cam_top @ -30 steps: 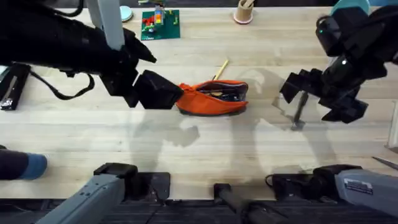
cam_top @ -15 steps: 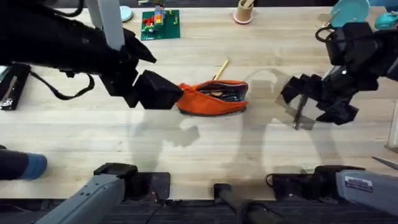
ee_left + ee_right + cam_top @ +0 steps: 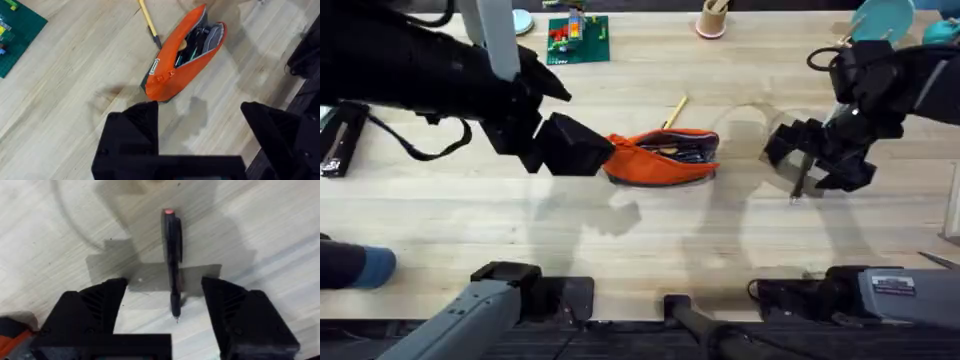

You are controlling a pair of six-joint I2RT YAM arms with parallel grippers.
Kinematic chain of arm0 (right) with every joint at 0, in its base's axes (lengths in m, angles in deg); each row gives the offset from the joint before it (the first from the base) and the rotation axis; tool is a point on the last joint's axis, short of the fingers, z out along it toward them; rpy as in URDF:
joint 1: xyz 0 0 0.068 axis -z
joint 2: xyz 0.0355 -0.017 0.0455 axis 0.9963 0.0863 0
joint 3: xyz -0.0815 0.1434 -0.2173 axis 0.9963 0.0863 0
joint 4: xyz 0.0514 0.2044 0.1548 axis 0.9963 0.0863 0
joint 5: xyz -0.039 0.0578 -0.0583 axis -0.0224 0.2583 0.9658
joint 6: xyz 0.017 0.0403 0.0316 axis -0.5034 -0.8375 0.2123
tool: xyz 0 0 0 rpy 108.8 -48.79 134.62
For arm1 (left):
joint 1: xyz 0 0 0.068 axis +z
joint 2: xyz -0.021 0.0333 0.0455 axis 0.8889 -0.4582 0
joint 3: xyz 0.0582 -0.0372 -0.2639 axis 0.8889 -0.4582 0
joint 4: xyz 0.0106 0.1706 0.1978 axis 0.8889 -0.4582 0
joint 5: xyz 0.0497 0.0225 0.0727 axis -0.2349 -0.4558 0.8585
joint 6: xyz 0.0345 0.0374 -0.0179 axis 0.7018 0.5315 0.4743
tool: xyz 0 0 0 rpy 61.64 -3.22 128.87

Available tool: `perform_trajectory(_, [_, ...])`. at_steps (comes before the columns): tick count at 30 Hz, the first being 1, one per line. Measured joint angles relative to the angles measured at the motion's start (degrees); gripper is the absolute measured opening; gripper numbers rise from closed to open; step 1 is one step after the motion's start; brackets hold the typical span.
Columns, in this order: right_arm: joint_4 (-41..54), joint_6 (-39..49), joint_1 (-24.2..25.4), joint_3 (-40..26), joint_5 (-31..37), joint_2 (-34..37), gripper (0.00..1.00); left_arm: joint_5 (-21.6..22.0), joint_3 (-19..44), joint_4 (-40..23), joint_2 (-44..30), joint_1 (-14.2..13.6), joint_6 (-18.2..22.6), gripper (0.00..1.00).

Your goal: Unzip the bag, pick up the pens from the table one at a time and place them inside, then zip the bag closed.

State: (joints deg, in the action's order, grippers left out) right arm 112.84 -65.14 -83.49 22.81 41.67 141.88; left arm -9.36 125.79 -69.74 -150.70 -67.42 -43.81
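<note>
The orange bag (image 3: 663, 160) lies unzipped in the middle of the table (image 3: 650, 240), with dark items showing through its open mouth (image 3: 200, 40). A yellow-tan pen (image 3: 675, 110) rests on the wood just behind the bag, its dark tip toward the pouch (image 3: 149, 22). My left gripper (image 3: 575, 148) is open high above the table, with nothing between its fingers (image 3: 132, 132). Over at the right, my right gripper (image 3: 808, 160) hovers open above the black pen (image 3: 173, 262), which lies flat on the table between the two fingers (image 3: 95, 312).
At the far edge are a green brick plate (image 3: 578, 38), a tan cup of sticks (image 3: 712, 18) and a teal object (image 3: 883, 15). A black tool (image 3: 340, 135) lies at the left edge. Bare wood stretches in front of the bag.
My right gripper has moved down and slightly left, coming over the black pen. The left arm, the bag and the yellow pen have stayed put.
</note>
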Motion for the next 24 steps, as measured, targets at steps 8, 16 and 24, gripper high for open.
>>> perform_trajectory(8, [-1.3, 0.0, -0.3, -0.4, -0.9, 0.3, 0.051, 0.0, 0.0, 0.0, 0.0, 0.0, 0.0, 0.995])
perform_trajectory(16, [-1.3, 0.0, -0.3, -0.4, -0.7, 0.3, 0.038, 0.0, 0.0, 0.0, 0.0, 0.0, 0.0, 0.996])
perform_trajectory(24, [-1.3, 0.0, -0.3, -0.4, -0.7, 0.3, 0.032, 0.0, 0.0, 0.0, 0.0, 0.0, 0.0, 0.995])
